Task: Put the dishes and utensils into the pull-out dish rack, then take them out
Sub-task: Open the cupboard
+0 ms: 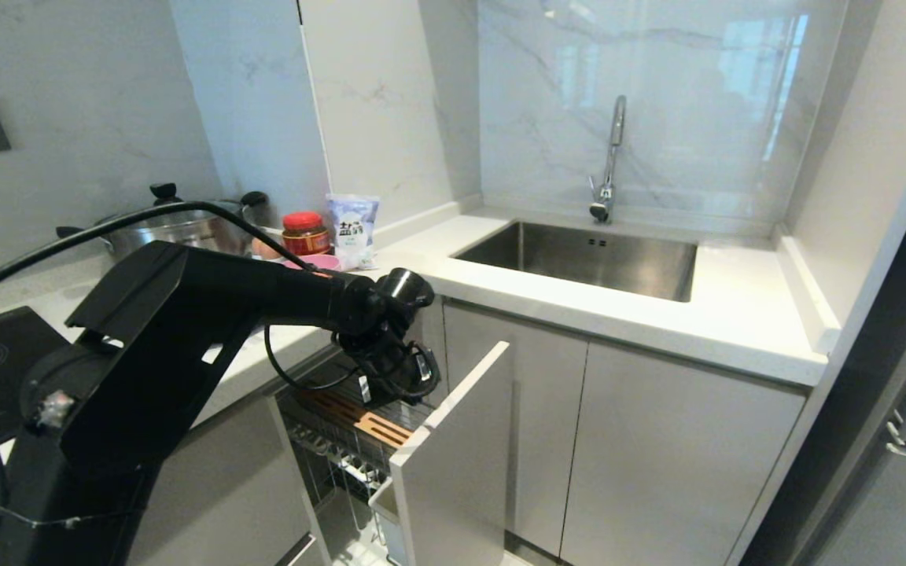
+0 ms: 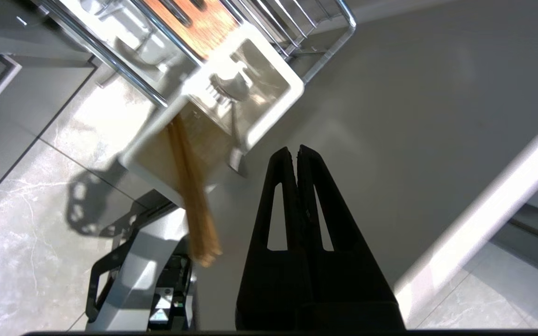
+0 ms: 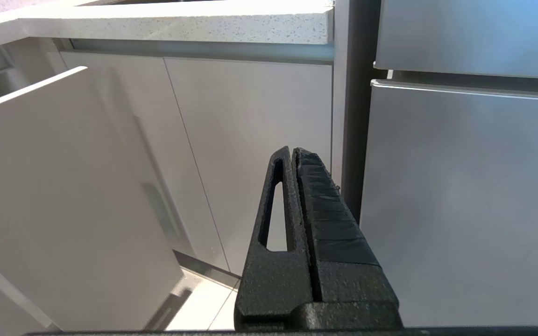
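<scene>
The pull-out dish rack (image 1: 366,420) stands drawn out of the cabinet, its wire basket (image 2: 318,32) and slotted wooden strip (image 2: 203,25) in the left wrist view. Its white cutlery caddy (image 2: 276,109) holds the wooden chopsticks (image 2: 193,205), which lean out of it. A silver fork (image 2: 216,91) and spoon (image 2: 237,83) lie deeper inside. My left gripper (image 2: 295,149) hangs over the rack beside the caddy, shut and empty; it also shows in the head view (image 1: 399,381). A pink bowl (image 1: 318,261) sits on the counter behind the arm. My right gripper (image 3: 292,150) is parked low by the cabinet doors, shut.
A steel lidded pot (image 1: 178,228), a red-lidded jar (image 1: 303,233) and a white bag (image 1: 353,222) stand at the counter's back. The sink (image 1: 579,255) and faucet (image 1: 610,157) lie to the right. The rack's pale front panel (image 1: 461,456) juts out. A fridge (image 3: 465,186) stands at the right.
</scene>
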Available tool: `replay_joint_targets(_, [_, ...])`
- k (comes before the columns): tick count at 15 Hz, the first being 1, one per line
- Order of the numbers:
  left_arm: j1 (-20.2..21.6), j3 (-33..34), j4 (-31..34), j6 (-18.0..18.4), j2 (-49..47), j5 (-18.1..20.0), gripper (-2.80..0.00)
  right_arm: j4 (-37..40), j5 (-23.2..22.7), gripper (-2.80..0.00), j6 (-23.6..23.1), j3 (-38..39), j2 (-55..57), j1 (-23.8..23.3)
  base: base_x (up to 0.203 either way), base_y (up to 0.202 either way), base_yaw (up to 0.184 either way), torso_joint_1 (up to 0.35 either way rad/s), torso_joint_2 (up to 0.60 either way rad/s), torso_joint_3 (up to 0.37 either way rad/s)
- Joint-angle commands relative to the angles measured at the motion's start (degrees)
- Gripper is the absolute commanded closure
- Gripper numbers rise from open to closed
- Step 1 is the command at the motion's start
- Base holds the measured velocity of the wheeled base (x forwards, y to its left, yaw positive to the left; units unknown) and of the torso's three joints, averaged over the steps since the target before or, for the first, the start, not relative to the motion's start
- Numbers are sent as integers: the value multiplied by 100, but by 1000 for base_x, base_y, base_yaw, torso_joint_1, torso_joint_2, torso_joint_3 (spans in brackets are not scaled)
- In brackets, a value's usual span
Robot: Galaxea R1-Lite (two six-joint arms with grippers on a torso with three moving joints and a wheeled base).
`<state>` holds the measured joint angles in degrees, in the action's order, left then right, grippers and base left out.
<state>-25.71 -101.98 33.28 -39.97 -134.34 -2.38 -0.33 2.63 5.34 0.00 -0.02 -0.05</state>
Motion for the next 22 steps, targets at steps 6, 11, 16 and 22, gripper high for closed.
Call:
replay_joint_targets(6, [-551,29,444,-319,39,908,0,-2,0,0,2,0,-24,-3,0,0,0,0,0,0])
replay_joint_targets(11, [-985,183,460,-444,87,1143,0,-2,1,0,2,0,-24,4,0,0,0,0,0,0])
replay_joint_targets(16, [-1304,222,469,-503,109,1249,0,-2,2,0,2,0,-24,-2,0,0,0,0,0,0])
replay_joint_targets(22, [-1425,205,566,-626,136,1732,0,-2,0,0,2,0,-24,-4,0,0,0,0,0,0])
